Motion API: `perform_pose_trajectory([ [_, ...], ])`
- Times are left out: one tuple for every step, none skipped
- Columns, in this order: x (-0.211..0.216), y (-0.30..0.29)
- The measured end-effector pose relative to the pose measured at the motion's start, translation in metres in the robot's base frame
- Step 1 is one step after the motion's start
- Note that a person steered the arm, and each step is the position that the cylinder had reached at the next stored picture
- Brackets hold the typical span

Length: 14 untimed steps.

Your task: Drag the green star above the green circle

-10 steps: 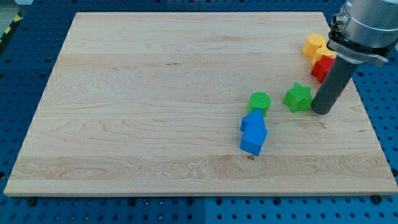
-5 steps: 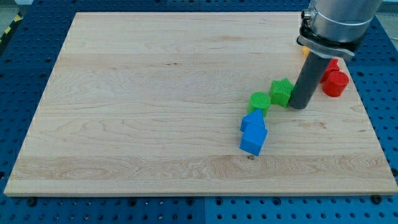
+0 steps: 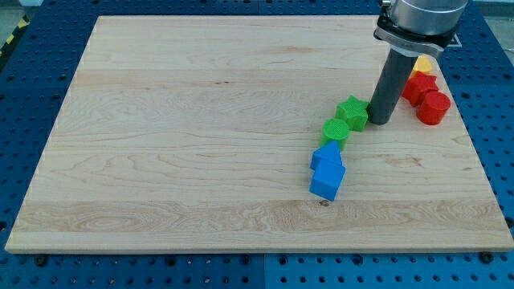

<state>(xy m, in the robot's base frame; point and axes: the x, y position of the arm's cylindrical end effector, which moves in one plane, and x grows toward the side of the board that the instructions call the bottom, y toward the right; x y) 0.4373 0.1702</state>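
The green star (image 3: 352, 111) lies on the wooden board (image 3: 201, 120), touching the upper right side of the green circle (image 3: 335, 131). My tip (image 3: 379, 120) stands on the board right against the star's right side. The dark rod rises from it toward the view's top right.
Two blue blocks (image 3: 327, 170) lie just below the green circle, touching it. Two red blocks (image 3: 426, 96) and a yellow block (image 3: 422, 64) sit to the right of the rod near the board's right edge, the yellow one partly hidden by the arm.
My tip has moved left and up the view, pushing the green star from the circle's right to its upper right, where they now touch. The other blocks have not moved.
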Motion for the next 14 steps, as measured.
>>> perform_pose_trajectory([
  [0.000,-0.003],
  [0.000,-0.010],
  [0.000,-0.010],
  [0.002,-0.013],
  [0.003,-0.025],
  [0.003,-0.028],
  [0.002,-0.028],
  [-0.020,-0.017],
  [-0.022,0.018],
  [-0.009,0.043],
  [0.019,0.052],
  [0.046,0.075],
  [0.075,0.106],
  [0.081,0.108],
])
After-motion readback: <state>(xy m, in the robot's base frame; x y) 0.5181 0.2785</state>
